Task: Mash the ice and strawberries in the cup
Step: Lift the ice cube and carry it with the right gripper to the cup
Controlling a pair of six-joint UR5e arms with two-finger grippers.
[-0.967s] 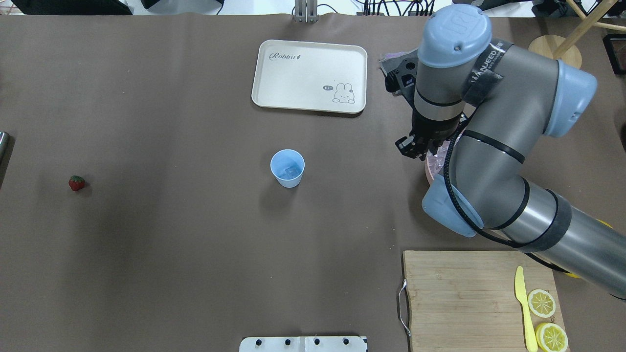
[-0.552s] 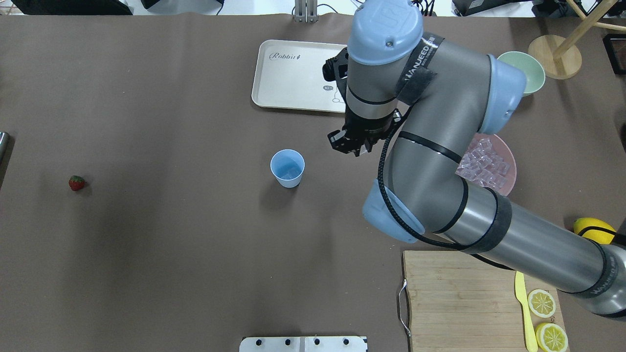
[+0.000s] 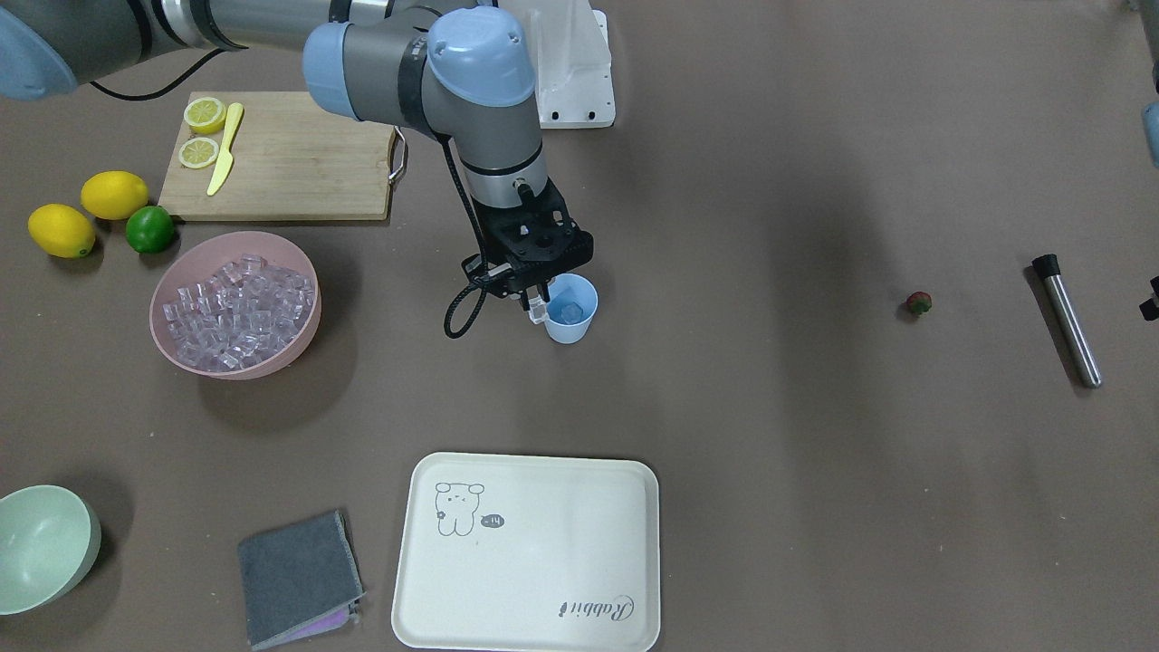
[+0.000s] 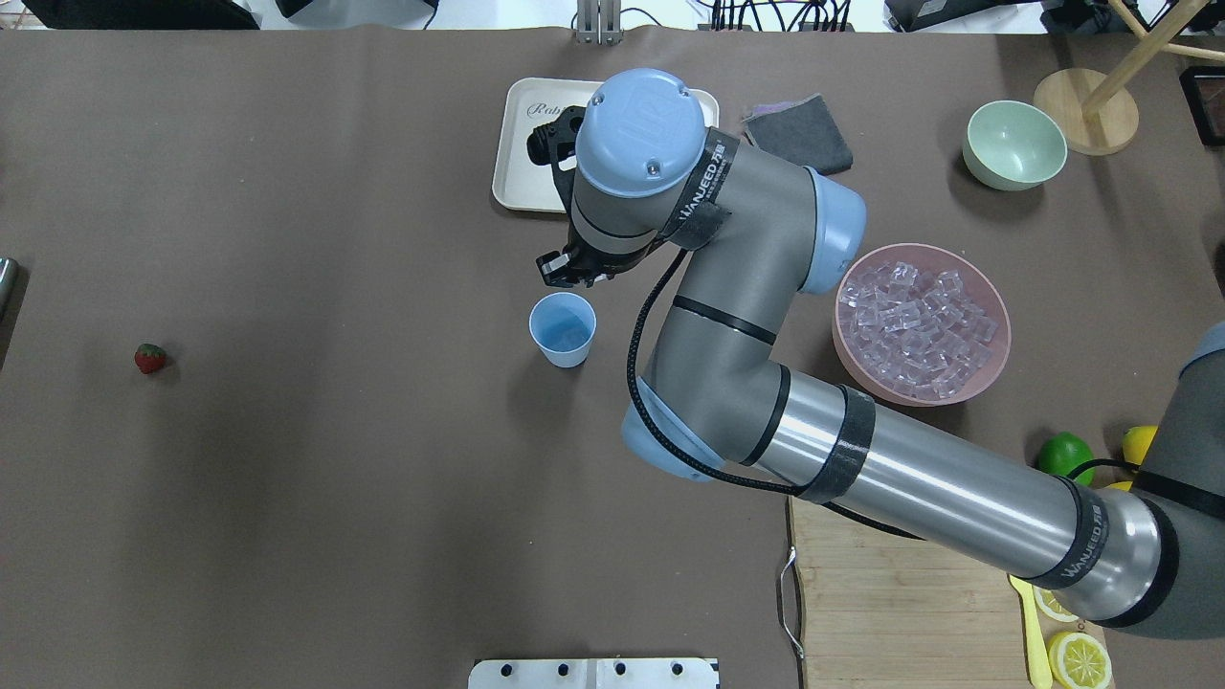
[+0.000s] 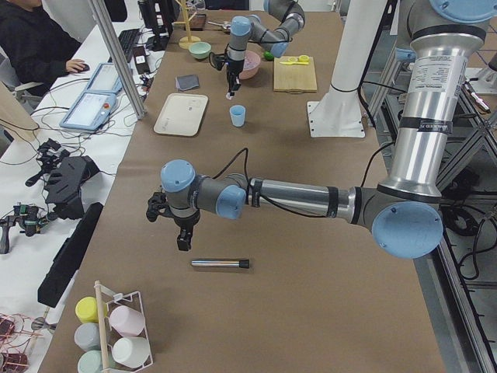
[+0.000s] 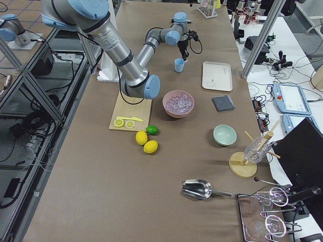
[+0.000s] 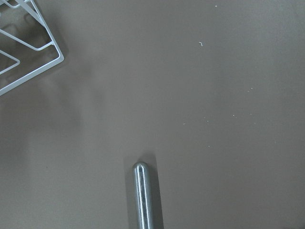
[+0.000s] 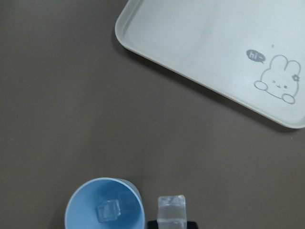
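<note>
Brown-covered table (image 4: 287,191): ice loading, one cube in hand at the cup.

Right gripper (image 3: 537,303) is closed on a clear ice cube (image 8: 171,210), pinched by opposite flat faces and hanging just beside the far rim of the light-blue cup (image 3: 570,330), not yet over the mouth. One cube (image 8: 108,211) already lies in the cup. Pink bowl (image 3: 235,369) of ice sits well to the right. Strawberry (image 4: 149,358) lies alone far left, untouched. Left gripper (image 5: 183,242) hovers near the steel muddler (image 3: 1068,321); it is wide open. Judgement: the ice is hard, light and slick, so hold it square on flat faces. The berry is soft, so grip it gently across the body. The cup is light and tips easily.
</note>
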